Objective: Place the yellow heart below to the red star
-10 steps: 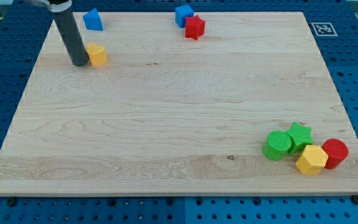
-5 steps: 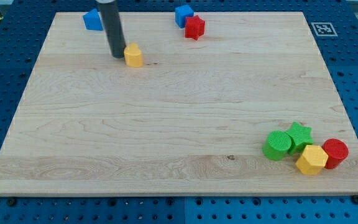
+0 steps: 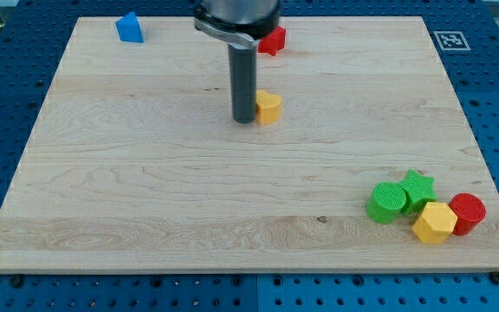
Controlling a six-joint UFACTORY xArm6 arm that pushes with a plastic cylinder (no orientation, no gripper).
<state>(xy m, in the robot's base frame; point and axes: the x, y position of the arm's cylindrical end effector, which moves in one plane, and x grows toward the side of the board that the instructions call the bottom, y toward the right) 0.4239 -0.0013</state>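
Where rod (image 3: pixel 244 78) crosses, red star (image 3: pixel 273 40) half hidden

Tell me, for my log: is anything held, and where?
Nothing is held; my tip only presses the yellow heart's view-left side.

Bright, even light across the whole wooden board (image 3: pixel 145 199), no dim corners anywhere. Wood grain reads crisply right out to the board's edges, so focus holds throughout. Shadows are soft and short: a faint dark patch hugs the board where the rod's tip (image 3: pixel 244 120) meets it, and small smudges sit under the blocks at the board's lower right. No harsh glare on the wood. The board's sides taper toward the view's top.
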